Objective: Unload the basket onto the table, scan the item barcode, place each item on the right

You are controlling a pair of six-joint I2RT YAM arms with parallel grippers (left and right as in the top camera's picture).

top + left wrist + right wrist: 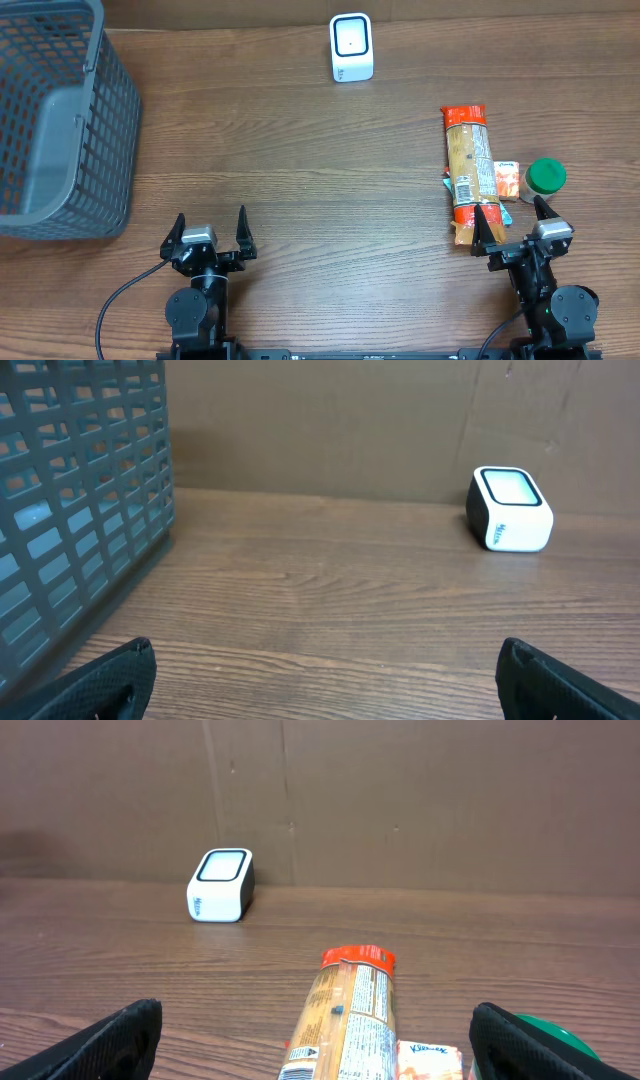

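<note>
Wood-grain table (300, 150), boxy white scanner (351, 47), crinkly oblong packet (467, 160), left end effector (210, 215) and right end effector (509, 205) spread wide

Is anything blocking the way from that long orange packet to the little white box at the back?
Nothing visible does. Bare table lies between the orange packet and the white scanner. The tissue pack and green-lidded jar sit on the packet's other side.
</note>
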